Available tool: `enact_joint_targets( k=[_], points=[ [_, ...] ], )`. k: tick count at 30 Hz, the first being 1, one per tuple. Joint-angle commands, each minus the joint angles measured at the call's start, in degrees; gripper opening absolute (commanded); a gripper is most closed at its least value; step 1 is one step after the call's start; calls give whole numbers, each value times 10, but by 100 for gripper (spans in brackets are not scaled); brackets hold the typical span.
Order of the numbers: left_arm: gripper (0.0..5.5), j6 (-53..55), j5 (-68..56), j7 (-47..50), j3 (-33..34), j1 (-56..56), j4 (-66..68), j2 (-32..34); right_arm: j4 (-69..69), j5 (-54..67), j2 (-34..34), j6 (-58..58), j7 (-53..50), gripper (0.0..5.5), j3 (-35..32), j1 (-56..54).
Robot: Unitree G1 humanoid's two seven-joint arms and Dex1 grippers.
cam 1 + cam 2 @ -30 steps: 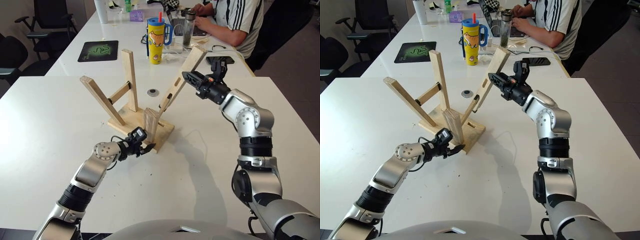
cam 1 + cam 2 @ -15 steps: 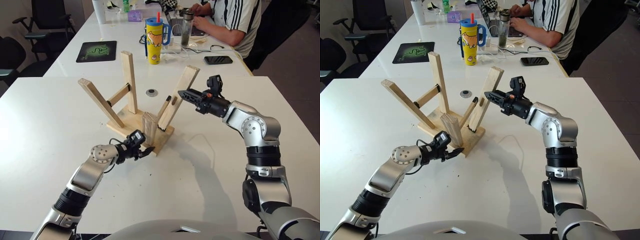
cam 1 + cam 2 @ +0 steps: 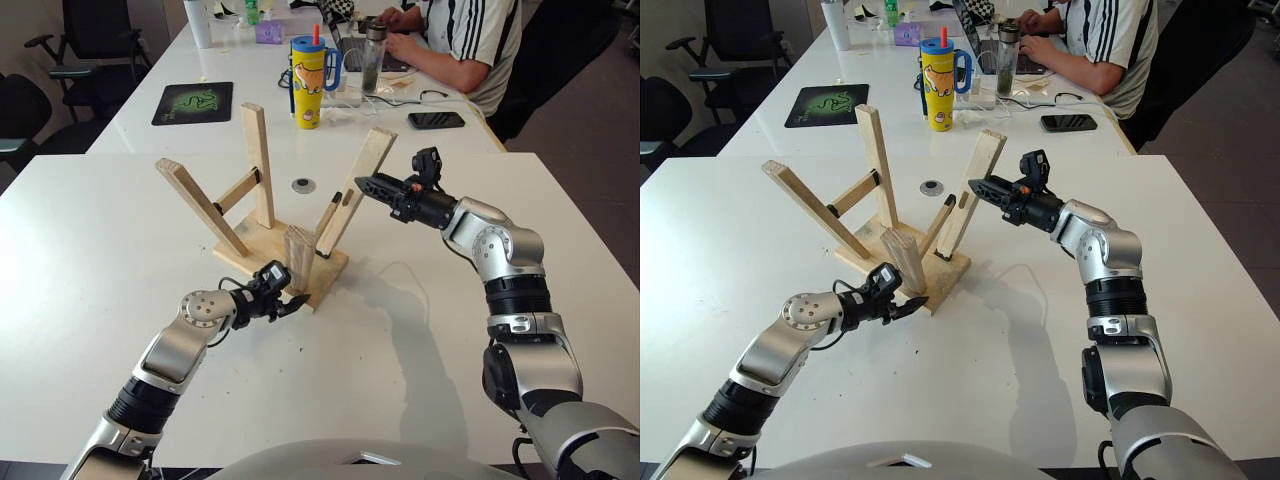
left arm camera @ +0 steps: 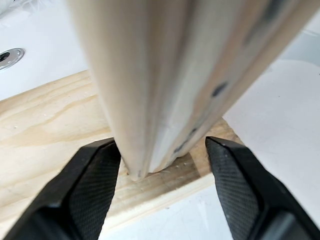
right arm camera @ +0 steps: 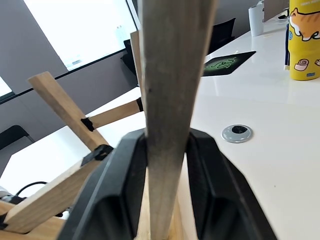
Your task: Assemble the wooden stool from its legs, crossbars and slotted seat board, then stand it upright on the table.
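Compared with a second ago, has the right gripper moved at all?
Yes. The right gripper, clamped on the slanted leg, has dropped lower and nearer the table grommet; the phone it overlapped now shows clear behind it.

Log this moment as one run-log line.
stool: upside down on table | right gripper: shut on leaning leg | left gripper: shut on short leg at base | upright: not yet

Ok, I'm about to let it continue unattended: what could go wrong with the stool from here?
The right gripper is shut on a tilted leg; pushing it sideways could lever the seat board off the table or jam the leg in its slot. The left gripper clamps the short leg low down, so that leg may twist or loosen if the board shifts.
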Motion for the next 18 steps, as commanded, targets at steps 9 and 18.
enact_joint_targets(
  k=[9,18],
  points=[
    [299,28,6,-15,-24,26,13,8,48,-84,-4,-86,37,104,56,-30],
    [299,34,-7,-3,2,21,13,3,-34,-69,-15,-42,43,104,68,28]
  ],
)
